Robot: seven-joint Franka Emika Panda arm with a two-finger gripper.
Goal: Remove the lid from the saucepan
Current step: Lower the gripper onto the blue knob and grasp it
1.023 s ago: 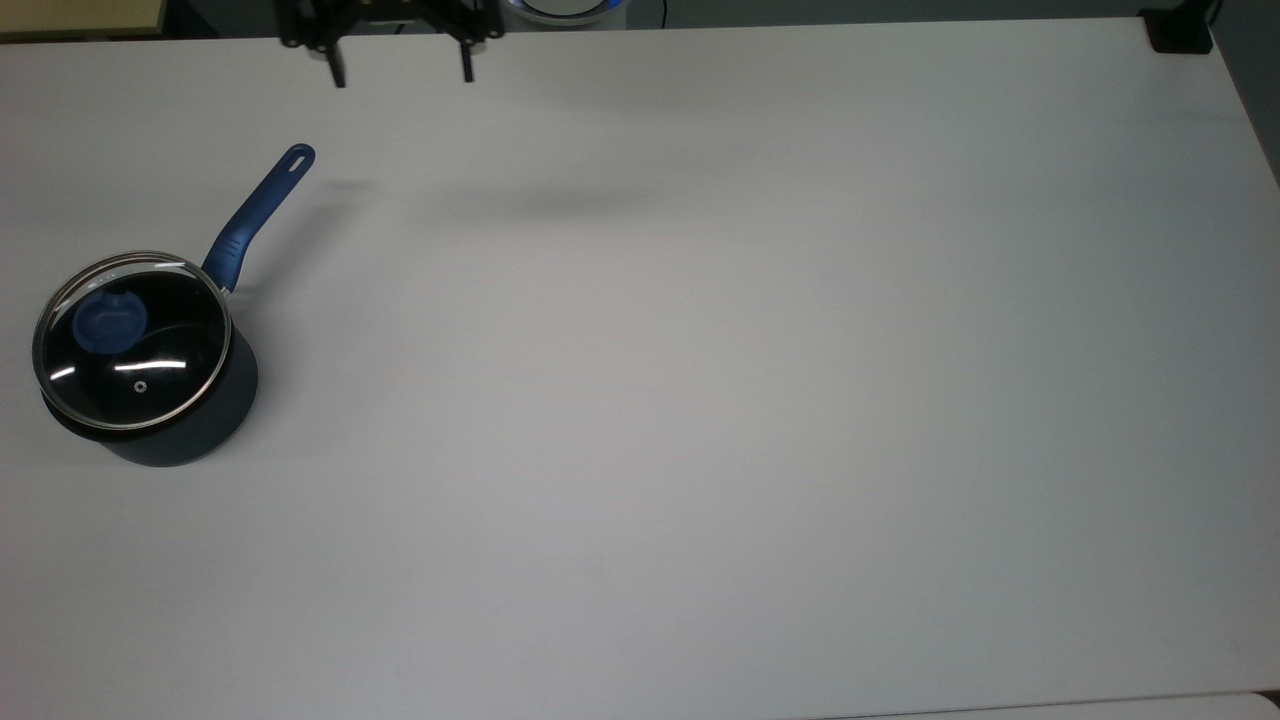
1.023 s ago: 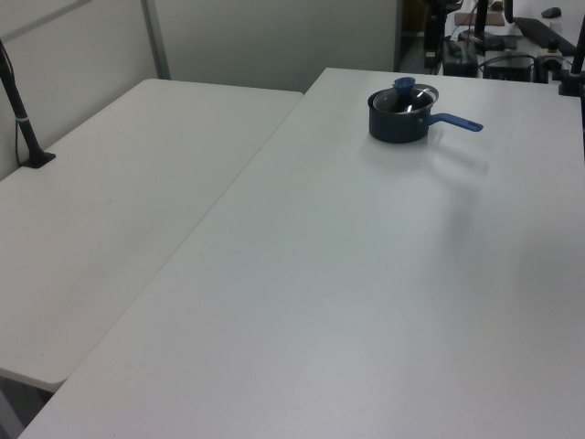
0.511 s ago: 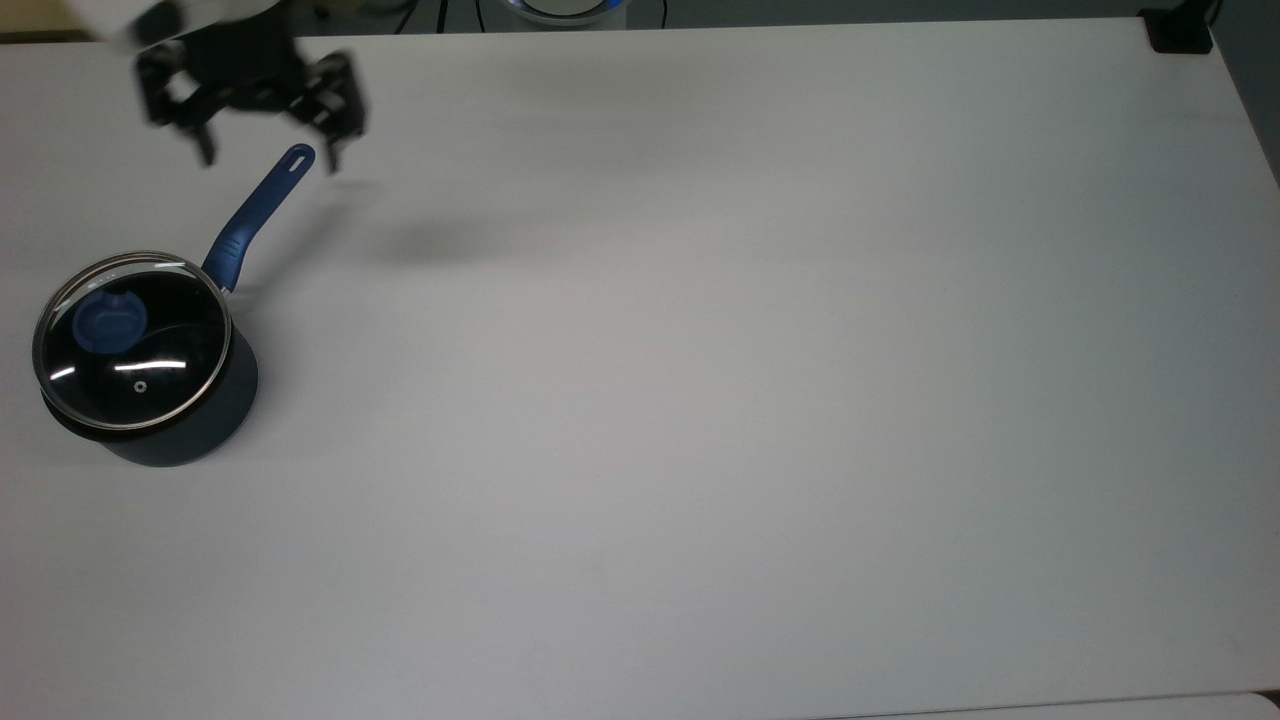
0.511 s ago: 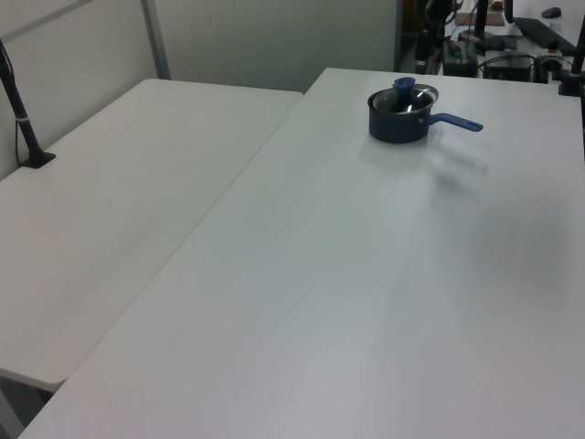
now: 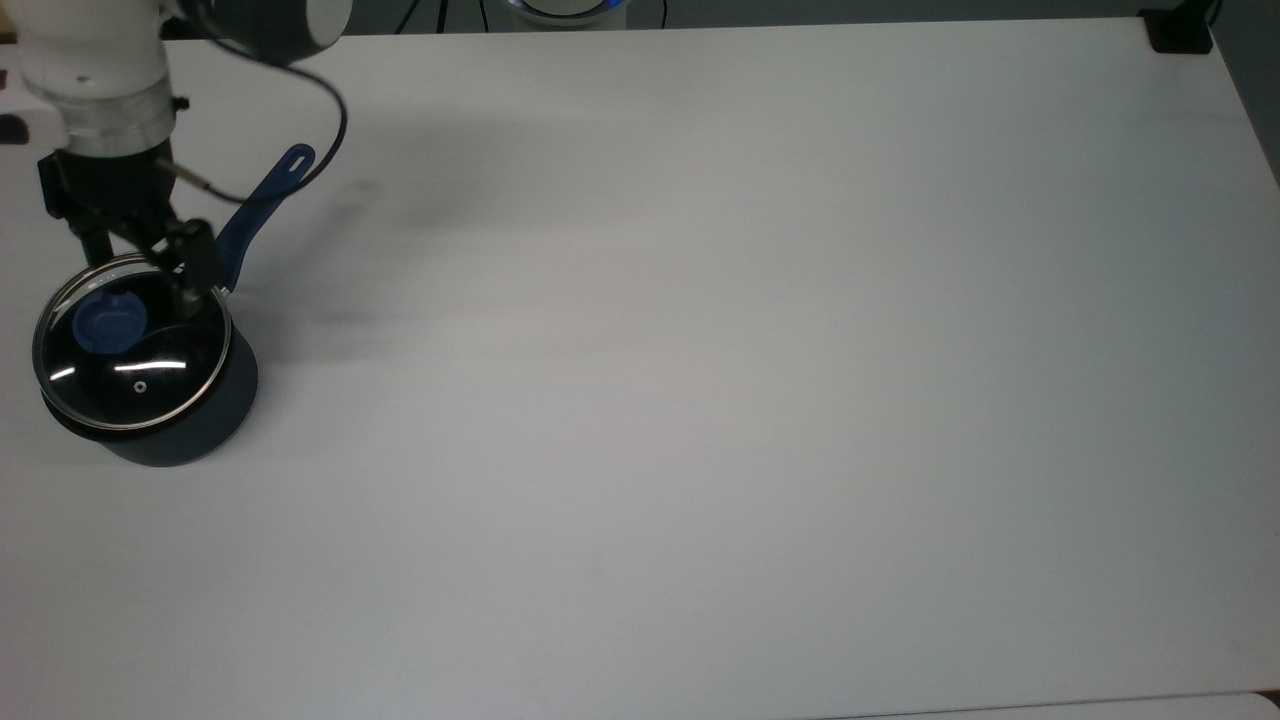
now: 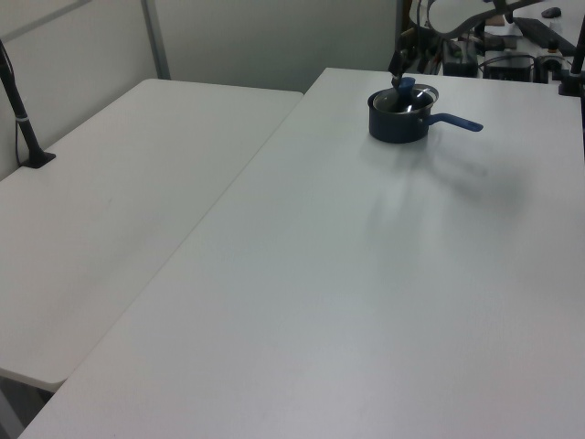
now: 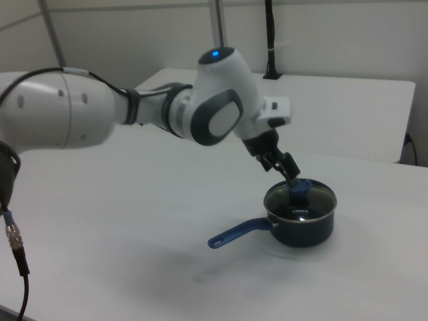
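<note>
The saucepan (image 5: 190,435) stands near the top view's left edge, dark navy, with its blue handle (image 5: 262,205) pointing up and to the right. The glass lid (image 5: 150,375) rests on it, blue knob (image 5: 108,320) at its centre. My gripper (image 5: 145,280) hangs open just above the lid's far rim, close to the knob and not holding it. In the right view the gripper (image 7: 287,170) hovers just above the knob (image 7: 299,190) on the lid (image 7: 304,207) of the saucepan (image 7: 301,231). The left view has the saucepan (image 6: 396,128) at the far end of the table, the gripper (image 6: 399,64) over it.
The white table (image 5: 700,400) stretches wide to the top view's right of the pan. A black cable (image 5: 325,150) loops from the arm over the handle's end. A black clamp (image 5: 1178,30) sits at the far right corner. A second table (image 6: 119,201) adjoins in the left view.
The arm has swung from the table's far edge down to the pan. The open gripper now hangs over the lid near the knob. Pan and lid have not moved.
</note>
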